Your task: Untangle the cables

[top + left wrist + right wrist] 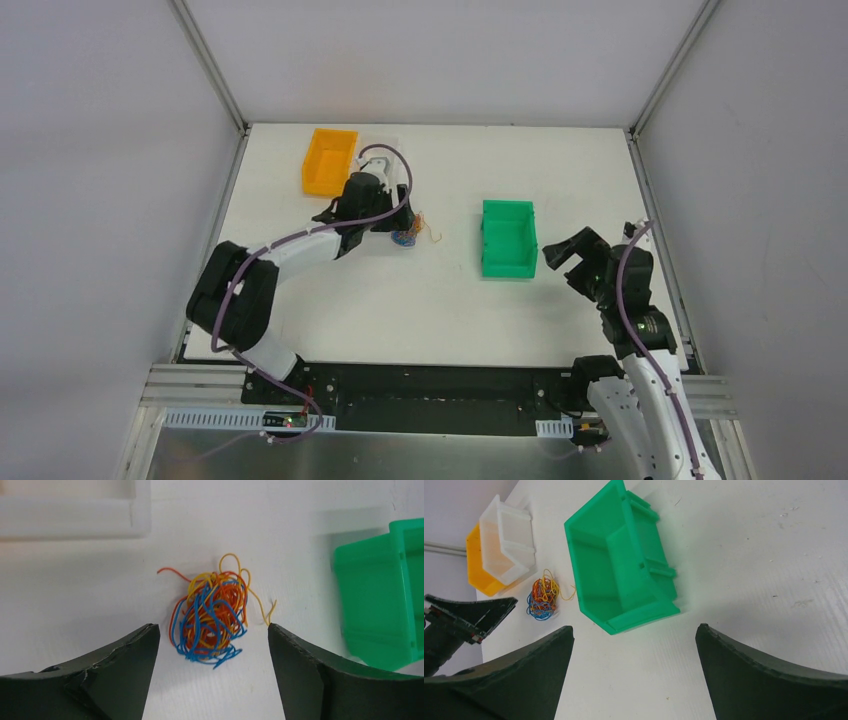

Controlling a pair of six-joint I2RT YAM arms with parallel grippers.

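Note:
The cables (212,615) are a tangled clump of thin blue, orange-red and yellow strands lying on the white table. They also show in the top view (410,235) and in the right wrist view (542,600). My left gripper (213,632) is open and empty, hovering over the table with the clump just ahead of and between its fingertips. In the top view the left gripper (393,226) sits right beside the clump. My right gripper (634,630) is open and empty, near the green bin, far from the cables.
A green bin (508,238) stands right of the clump, empty inside in the right wrist view (619,555). An orange bin (328,160) stands at the back left, with a white bin (506,540) beside it.

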